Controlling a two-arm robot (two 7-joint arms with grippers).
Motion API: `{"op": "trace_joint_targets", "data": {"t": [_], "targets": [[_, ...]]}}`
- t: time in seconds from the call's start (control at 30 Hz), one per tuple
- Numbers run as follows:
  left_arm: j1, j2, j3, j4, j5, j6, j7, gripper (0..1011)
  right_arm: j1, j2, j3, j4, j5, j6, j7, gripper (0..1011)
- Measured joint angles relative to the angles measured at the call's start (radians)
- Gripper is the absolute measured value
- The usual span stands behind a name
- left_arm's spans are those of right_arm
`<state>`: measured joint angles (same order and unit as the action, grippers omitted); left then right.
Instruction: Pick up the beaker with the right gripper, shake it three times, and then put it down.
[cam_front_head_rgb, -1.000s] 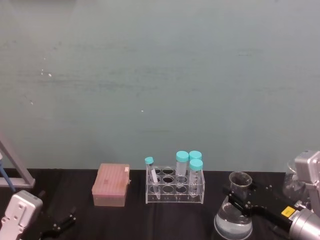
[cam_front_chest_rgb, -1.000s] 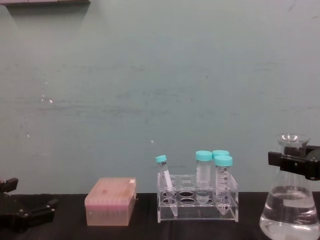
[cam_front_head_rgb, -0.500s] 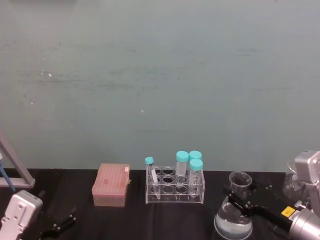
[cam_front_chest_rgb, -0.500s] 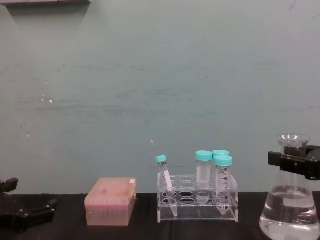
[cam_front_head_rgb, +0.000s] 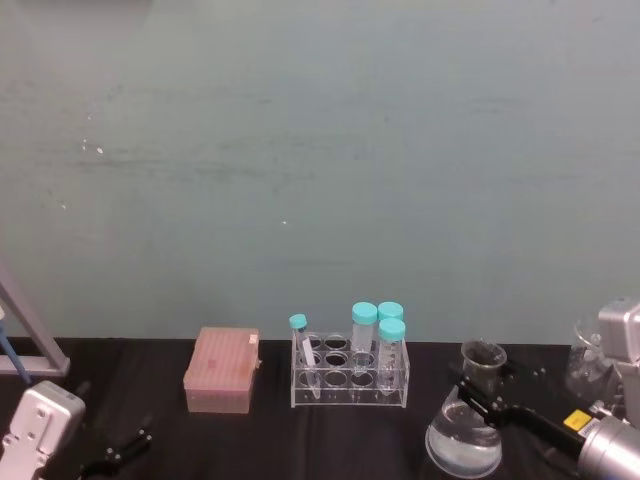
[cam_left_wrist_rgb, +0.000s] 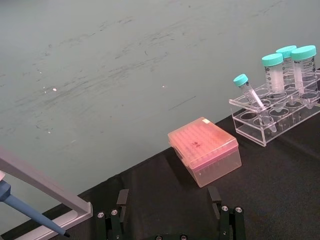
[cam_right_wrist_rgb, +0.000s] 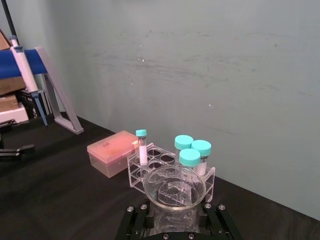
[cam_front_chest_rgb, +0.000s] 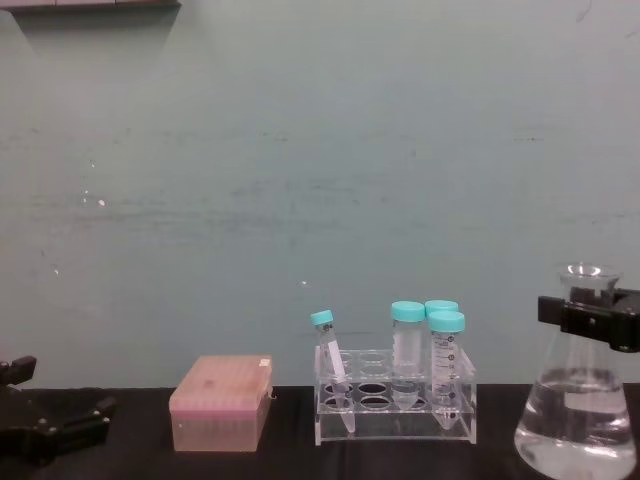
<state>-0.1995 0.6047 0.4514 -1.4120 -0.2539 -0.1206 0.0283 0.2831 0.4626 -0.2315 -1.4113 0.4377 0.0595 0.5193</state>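
Note:
The beaker (cam_front_head_rgb: 463, 438) is a clear conical flask with liquid in its wide base, at the right front of the black table. My right gripper (cam_front_head_rgb: 481, 389) is shut on its narrow neck just under the flared rim. From the chest view the beaker (cam_front_chest_rgb: 573, 425) leans slightly, and the black right gripper (cam_front_chest_rgb: 592, 322) clamps its neck. In the right wrist view the beaker's mouth (cam_right_wrist_rgb: 174, 187) sits between the jaws of the right gripper (cam_right_wrist_rgb: 174, 216). My left gripper (cam_left_wrist_rgb: 168, 194) is parked low at the left front, open with nothing in it; it is the left gripper (cam_front_head_rgb: 119, 452) seen from the head.
A clear tube rack (cam_front_head_rgb: 350, 378) with teal-capped tubes stands left of the beaker. A pink tip box (cam_front_head_rgb: 222, 369) sits further left. A pipette stand (cam_front_head_rgb: 28, 335) is at the far left edge. More glassware (cam_front_head_rgb: 588, 365) stands behind the right arm.
The beaker has shifted slightly to the left and tipped a little in the right gripper's hold. The left arm has not moved.

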Motion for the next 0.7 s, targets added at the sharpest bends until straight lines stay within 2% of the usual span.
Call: {"op": "trace_joint_targets", "data": {"t": [0.17, 0.4, 0.7], "targets": [[0.000, 0.000, 0.000, 0.000, 0.000, 0.000, 0.000, 1000, 0.029, -0.007, -0.018, 0.030, 0.002, -0.019, -0.002, 450], [0.000, 0.000, 0.000, 0.000, 0.000, 0.000, 0.000, 1000, 0.085, -0.019, -0.063, 0.097, -0.003, -0.045, 0.005, 450], [0.000, 0.000, 0.000, 0.000, 0.000, 0.000, 0.000, 1000, 0.120, -0.036, -0.096, 0.145, 0.009, -0.041, 0.020, 450]]}}
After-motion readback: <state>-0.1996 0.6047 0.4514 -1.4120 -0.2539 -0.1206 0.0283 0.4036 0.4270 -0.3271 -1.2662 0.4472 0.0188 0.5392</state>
